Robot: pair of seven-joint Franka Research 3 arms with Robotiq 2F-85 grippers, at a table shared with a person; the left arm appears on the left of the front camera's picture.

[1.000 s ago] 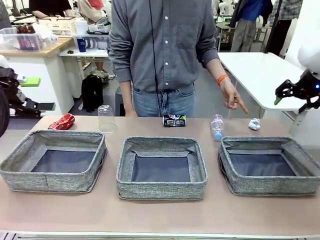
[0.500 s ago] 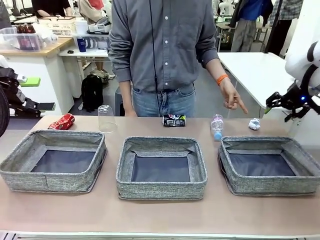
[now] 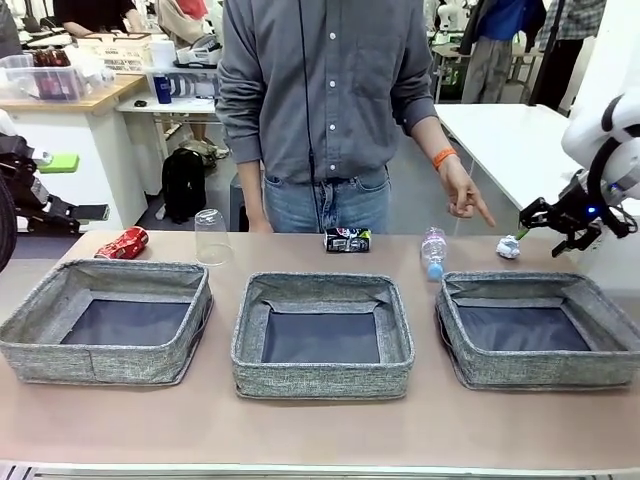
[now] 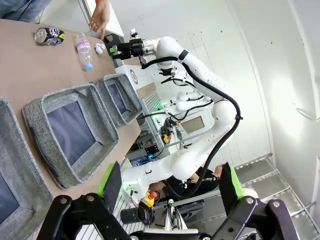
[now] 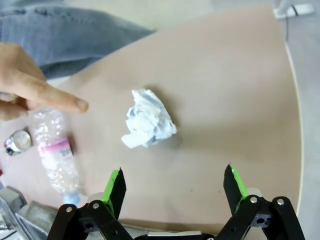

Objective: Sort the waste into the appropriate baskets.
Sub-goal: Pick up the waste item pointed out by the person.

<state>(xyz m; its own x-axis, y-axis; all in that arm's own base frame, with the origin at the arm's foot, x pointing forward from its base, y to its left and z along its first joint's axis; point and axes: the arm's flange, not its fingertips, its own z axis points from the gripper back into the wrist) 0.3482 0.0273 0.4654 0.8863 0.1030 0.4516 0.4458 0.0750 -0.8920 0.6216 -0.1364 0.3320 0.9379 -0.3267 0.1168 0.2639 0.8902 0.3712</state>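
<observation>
Hovering right gripper (image 5: 173,172), jaws apart, facing paper ball (image 5: 147,125), hand (image 5: 25,85) pointing, left gripper (image 4: 170,170) likewise spread.

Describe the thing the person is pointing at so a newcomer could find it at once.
Find the rightmost grey basket of the three on the table. Just beyond its far wall, toward the person, lies a crumpled white paper ball. Unlike the clear water bottle to its left, it is small, opaque and lumpy, and the person's hand points at it.

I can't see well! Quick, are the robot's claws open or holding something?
Left gripper: open, holding nothing.
Right gripper: open, holding nothing.
Person's hand: pointing, holding nothing.
</observation>
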